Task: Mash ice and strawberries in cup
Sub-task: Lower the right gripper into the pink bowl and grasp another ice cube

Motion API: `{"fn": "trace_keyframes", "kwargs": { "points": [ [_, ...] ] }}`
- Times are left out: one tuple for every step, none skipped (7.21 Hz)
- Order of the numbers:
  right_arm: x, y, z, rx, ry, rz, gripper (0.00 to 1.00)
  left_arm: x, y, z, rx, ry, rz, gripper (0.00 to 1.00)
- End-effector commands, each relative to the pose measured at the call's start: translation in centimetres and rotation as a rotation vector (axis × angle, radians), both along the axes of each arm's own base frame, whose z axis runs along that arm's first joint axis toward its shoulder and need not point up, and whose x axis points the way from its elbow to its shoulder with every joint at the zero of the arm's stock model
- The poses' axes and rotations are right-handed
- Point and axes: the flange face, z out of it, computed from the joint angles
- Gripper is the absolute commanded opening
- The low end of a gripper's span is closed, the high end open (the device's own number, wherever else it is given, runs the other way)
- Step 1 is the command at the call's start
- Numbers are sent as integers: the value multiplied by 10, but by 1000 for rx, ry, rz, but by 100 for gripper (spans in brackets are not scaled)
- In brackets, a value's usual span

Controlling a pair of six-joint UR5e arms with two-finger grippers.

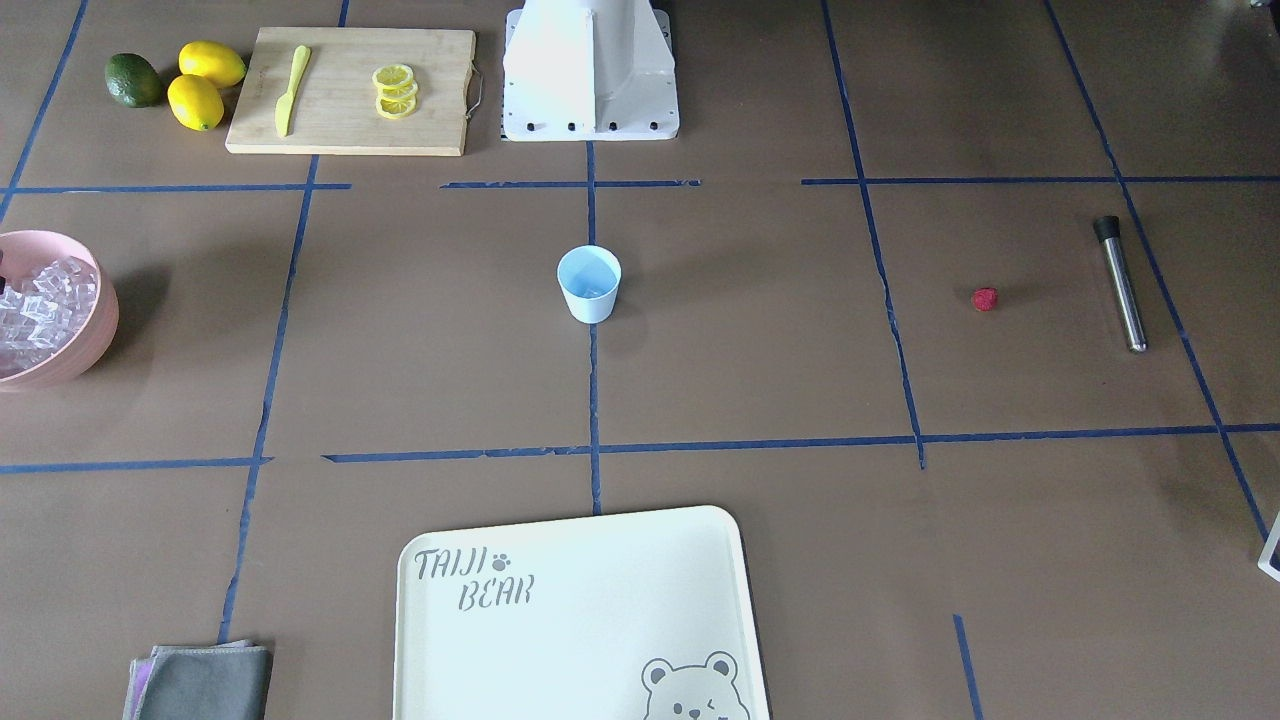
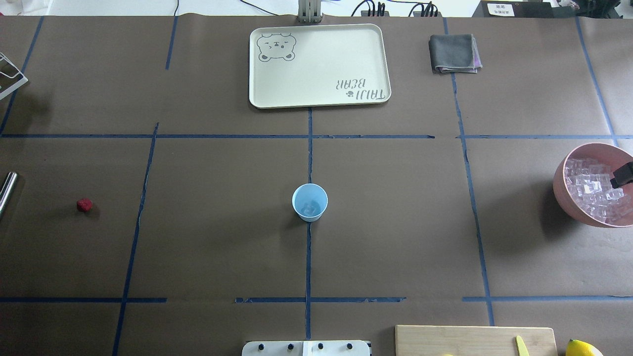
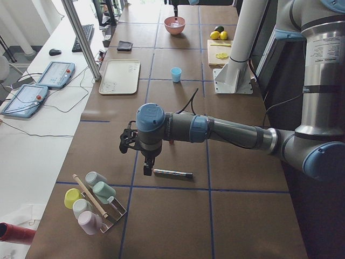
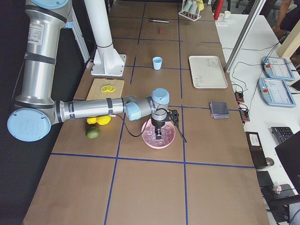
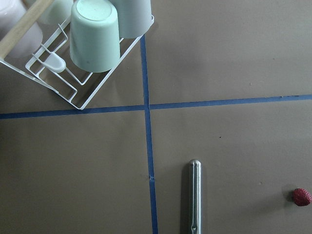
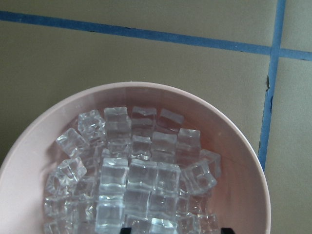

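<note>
The light blue cup [image 1: 589, 283] [image 2: 309, 201] stands upright at the table's centre; something pale and glassy lies at its bottom. The ice [image 6: 136, 170] [image 2: 596, 190] is heaped in a pink bowl [image 2: 561, 183] on the robot's right. My right gripper [image 6: 175, 230] hangs just over the ice, its dark fingertips set wide apart, open. The small red strawberry [image 1: 985, 299] [image 5: 302, 196] lies alone on the robot's left. Beside it, a steel muddler [image 5: 195, 195] [image 1: 1120, 285] rests on the table. My left gripper [image 3: 146, 167] hovers above the muddler; its state cannot be told.
A cream tray [image 2: 316, 99] and a folded grey cloth [image 2: 454, 53] lie on the far side. A cutting board [image 1: 350, 90] with lemon slices and a yellow knife, lemons [image 1: 205, 85] and a green fruit sit near the base. A wire rack of cups [image 5: 87, 44] stands at the left end.
</note>
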Motion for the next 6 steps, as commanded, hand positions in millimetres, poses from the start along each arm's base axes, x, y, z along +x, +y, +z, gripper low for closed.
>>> {"fn": "trace_keyframes", "kwargs": {
  "points": [
    [-4, -8, 5, -10, 0, 2, 68, 0, 1, -1, 1, 0, 1, 100],
    [-4, -7, 5, -15, -4, 0, 67, 0, 1, -1, 2, 0, 1, 100],
    [-4, -4, 7, -28, -13, -4, 66, 0, 1, -1, 1, 0, -1, 100],
    [-7, -2, 8, -39, -20, -12, 66, 0, 1, -1, 2, 0, -1, 100],
    [-9, 0, 11, -46, -17, -16, 65, 0, 1, -1, 1, 0, 1, 100],
    [-9, 4, 14, -54, -17, -20, 65, 0, 1, -1, 2, 0, -1, 100]
  ]
}}
